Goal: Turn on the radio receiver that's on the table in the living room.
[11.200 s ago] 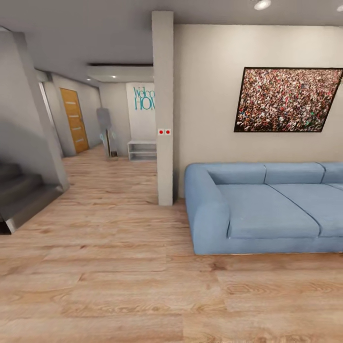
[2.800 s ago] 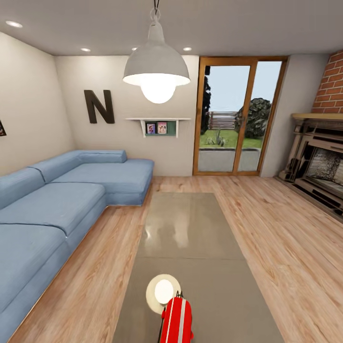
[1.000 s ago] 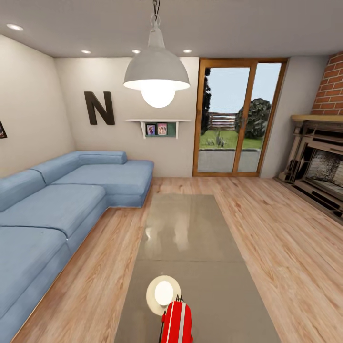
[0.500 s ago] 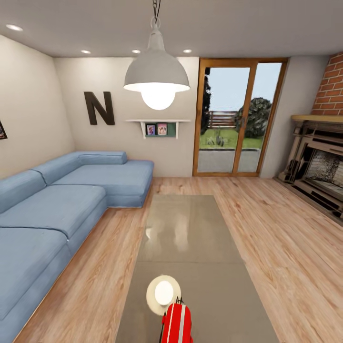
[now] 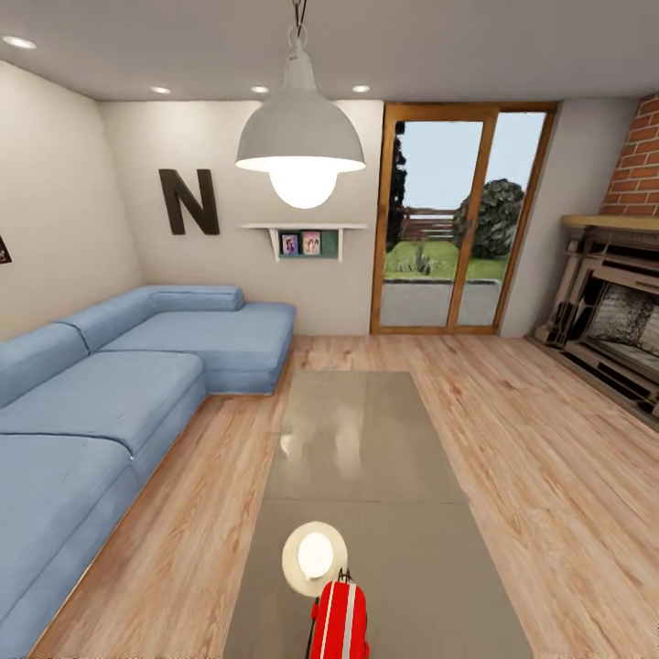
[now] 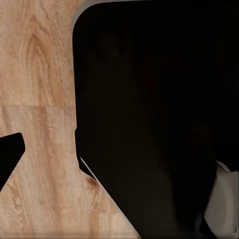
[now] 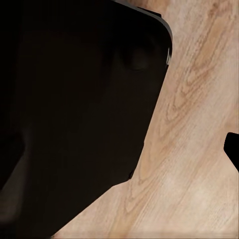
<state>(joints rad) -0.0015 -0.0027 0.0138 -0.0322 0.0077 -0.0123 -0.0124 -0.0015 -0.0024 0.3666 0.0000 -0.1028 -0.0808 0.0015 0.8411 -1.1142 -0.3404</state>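
The radio receiver (image 5: 339, 621) is a small bright red box with white stripes and a thin wire handle. It stands upright at the near end of the long glossy grey-brown table (image 5: 366, 439), low in the head view. Just beyond it on the tabletop lies the round white lamp reflection (image 5: 314, 556). In the left wrist view a black fingertip (image 6: 9, 152) juts in over wood floor beside the robot's dark body (image 6: 149, 114). The right wrist view has a matching black fingertip (image 7: 232, 151) next to the dark body (image 7: 74, 109). Neither view tells whether the jaws are open.
A blue sectional sofa (image 5: 110, 394) runs along the table's left side. A brick fireplace (image 5: 613, 320) stands at the right, and glass doors (image 5: 453, 229) at the back. A white pendant lamp (image 5: 300, 137) hangs over the table. Wood floor (image 5: 549, 476) lies between table and fireplace.
Long ago the head camera faced a hallway and the sofa's end; it has since swung to the table. Over the last second the picture shifted only slightly; the radio has not moved.
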